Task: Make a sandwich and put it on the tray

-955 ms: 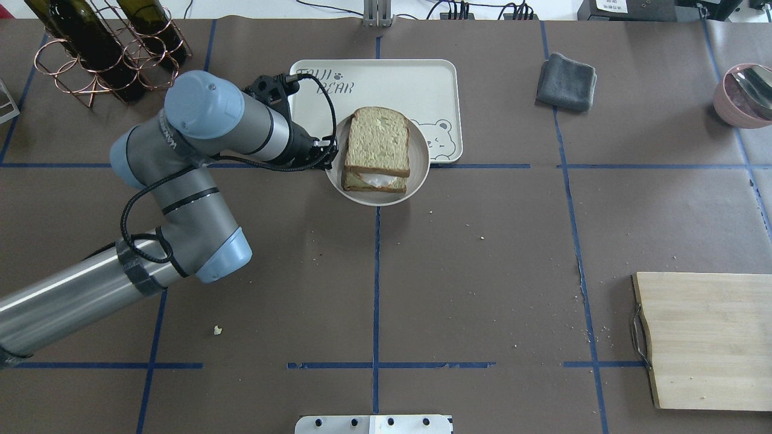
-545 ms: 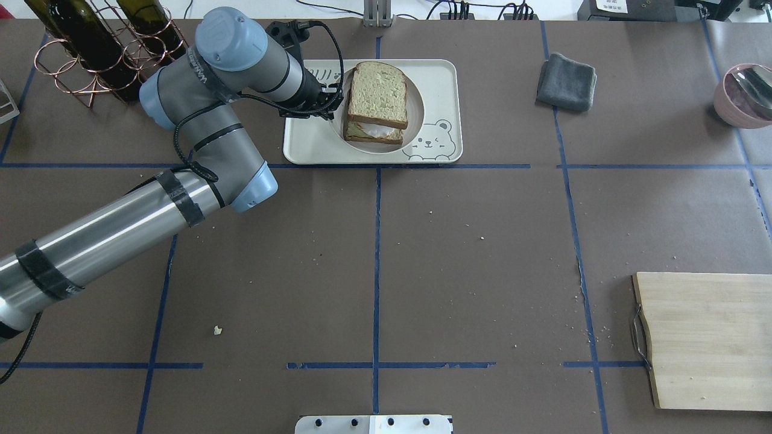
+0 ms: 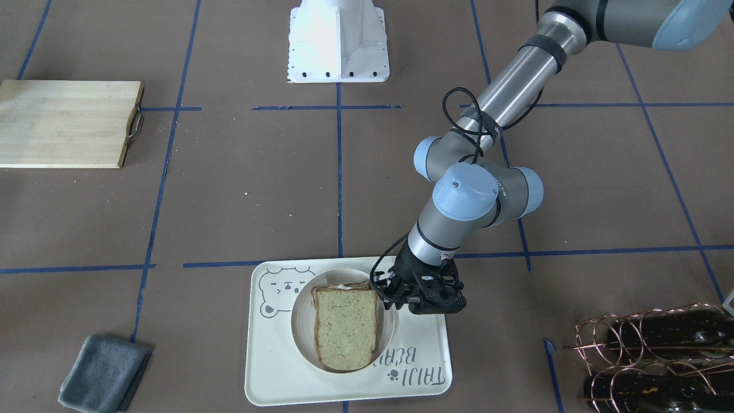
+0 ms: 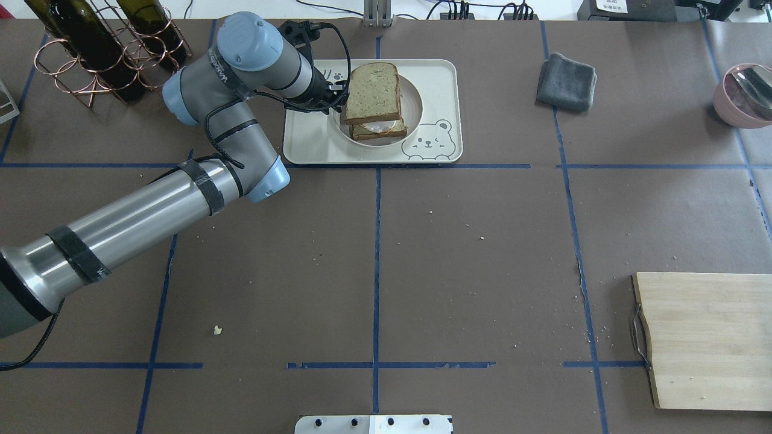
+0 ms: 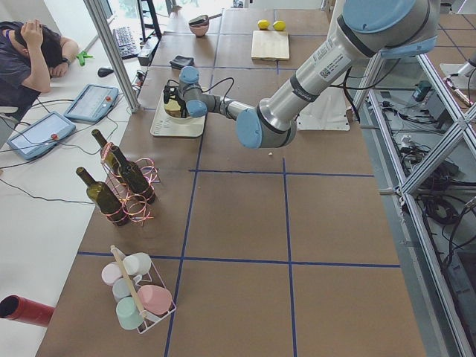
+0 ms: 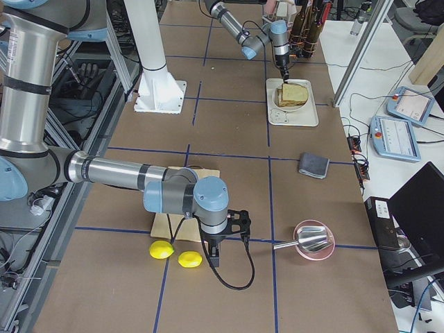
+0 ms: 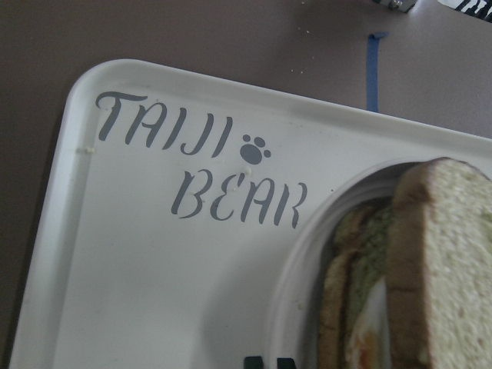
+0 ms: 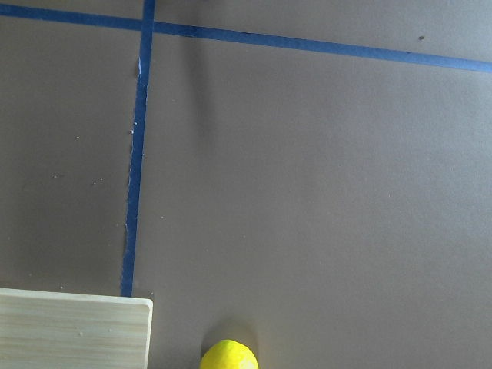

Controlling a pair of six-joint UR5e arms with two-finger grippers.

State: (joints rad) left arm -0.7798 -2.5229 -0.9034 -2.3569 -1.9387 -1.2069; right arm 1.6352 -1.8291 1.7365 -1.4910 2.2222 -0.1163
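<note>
The sandwich (image 4: 374, 96), two bread slices with a fried egg between them, lies on a small round white plate (image 4: 415, 102). The plate sits inside the cream tray (image 4: 307, 144) with the bear face and "TAIJI BEAR" lettering. My left gripper (image 4: 339, 90) is shut on the plate's left rim. In the front-facing view the gripper (image 3: 381, 285) is beside the sandwich (image 3: 347, 324) over the tray (image 3: 275, 367). The left wrist view shows the tray (image 7: 138, 261) and the sandwich (image 7: 438, 261). My right gripper (image 6: 211, 255) hangs low near two lemons; it is open.
A copper rack with wine bottles (image 4: 102, 54) stands just left of the tray. A grey cloth (image 4: 567, 81) lies to its right, and a pink bowl with a spoon (image 4: 745, 96) is at the far right. A wooden cutting board (image 4: 705, 340) lies front right, with lemons (image 6: 161, 250) beside it.
My left gripper has carried the plate with the sandwich from the tray's front edge onto the tray, then a little further back and down.
</note>
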